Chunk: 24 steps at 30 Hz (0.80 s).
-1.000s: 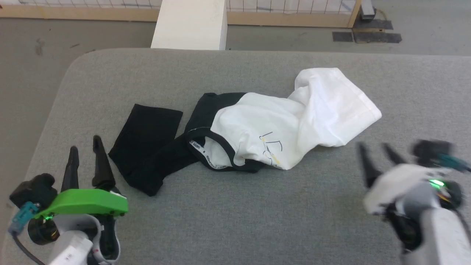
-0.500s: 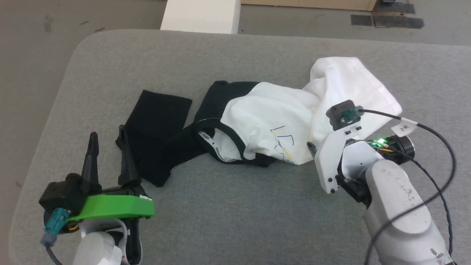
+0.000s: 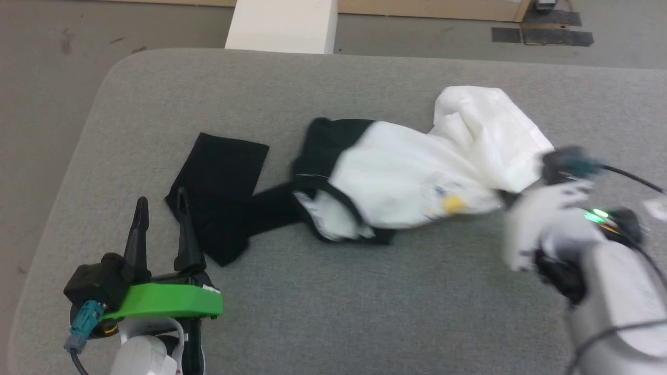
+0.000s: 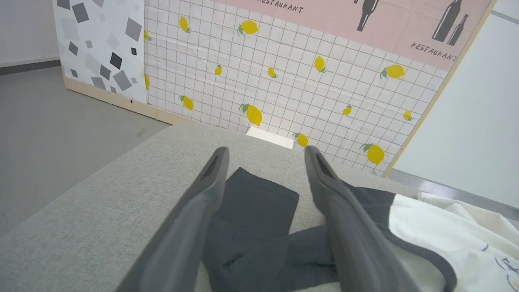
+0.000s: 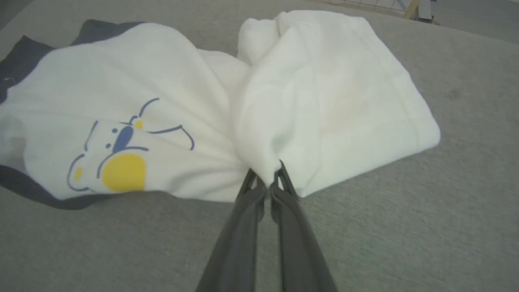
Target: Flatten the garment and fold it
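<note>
The garment (image 3: 411, 166) lies crumpled across the middle of the grey padded table (image 3: 333, 302): white body, black sleeve (image 3: 221, 177) stretched out to the left, yellow-and-blue cartoon print (image 5: 121, 156) facing up. My right gripper (image 5: 267, 176) is shut on a pinch of the white fabric at the body's near edge, and the cloth fans out from its tips. In the head view that gripper (image 3: 508, 197) is blurred at the garment's right. My left gripper (image 3: 160, 200) stands open at the lower left, just short of the black sleeve (image 4: 251, 219), holding nothing.
A white block (image 3: 281, 23) stands beyond the table's far edge. The table's rounded left corner (image 3: 112, 67) drops to grey floor. A partition with a lemon pattern (image 4: 284, 81) stands behind the table. Bare grey padding lies in front of the garment.
The right gripper has closed on the white fabric and drawn it rightward; the body now stretches flatter with the print turned up. The left gripper stays open. The camera has shifted a little.
</note>
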Tool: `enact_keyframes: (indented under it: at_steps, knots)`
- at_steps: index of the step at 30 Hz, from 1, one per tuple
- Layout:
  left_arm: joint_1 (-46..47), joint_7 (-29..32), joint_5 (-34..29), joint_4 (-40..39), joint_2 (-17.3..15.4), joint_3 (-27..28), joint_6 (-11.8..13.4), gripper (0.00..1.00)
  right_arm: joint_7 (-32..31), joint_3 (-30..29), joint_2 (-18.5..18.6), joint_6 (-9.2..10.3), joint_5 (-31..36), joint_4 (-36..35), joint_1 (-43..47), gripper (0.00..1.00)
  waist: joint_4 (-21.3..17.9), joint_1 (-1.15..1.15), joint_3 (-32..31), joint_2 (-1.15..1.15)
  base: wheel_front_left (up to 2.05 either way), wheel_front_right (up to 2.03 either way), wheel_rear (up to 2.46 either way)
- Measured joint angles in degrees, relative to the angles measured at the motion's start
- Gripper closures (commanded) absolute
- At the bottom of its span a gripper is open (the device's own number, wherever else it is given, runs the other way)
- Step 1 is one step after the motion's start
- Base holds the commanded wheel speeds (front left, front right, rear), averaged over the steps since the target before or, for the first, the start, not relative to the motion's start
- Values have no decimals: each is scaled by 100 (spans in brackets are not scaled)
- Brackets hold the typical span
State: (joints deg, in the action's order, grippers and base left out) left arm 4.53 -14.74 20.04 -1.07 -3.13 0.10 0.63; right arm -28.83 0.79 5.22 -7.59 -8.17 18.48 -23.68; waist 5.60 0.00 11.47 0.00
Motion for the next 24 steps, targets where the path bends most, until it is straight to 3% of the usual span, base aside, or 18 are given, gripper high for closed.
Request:
enact_keyframes:
  at_steps: [5,9,10,11,17,24]
  knots:
    - [-37,-1,32,27,7,-13,21,0,-235,-1412,346,1,66,-842,879,100,-202,0,-76,0,0,0,0]
    - [-40,-4,48,92,8,-45,19,0,-358,-2225,200,1,344,-1161,1267,100,-381,0,-118,0,0,0,0]
    - [-40,-4,55,113,8,-57,18,0,-350,-2284,140,1,386,-1209,1319,6,-416,0,-126,0,0,0,0]
    - [-40,-4,55,156,9,-81,16,0,-290,-2343,55,1,388,-1255,1356,0,-459,0,-136,0,0,0,0]
    - [-30,-4,56,287,11,-137,-1,0,416,-2197,-170,2,213,-1699,1366,0,-611,0,-178,0,0,0,0]
    - [-30,-4,65,380,11,-212,-1,0,199,-673,-213,2,-60,-1891,1057,0,-615,0,-240,0,0,0,0]
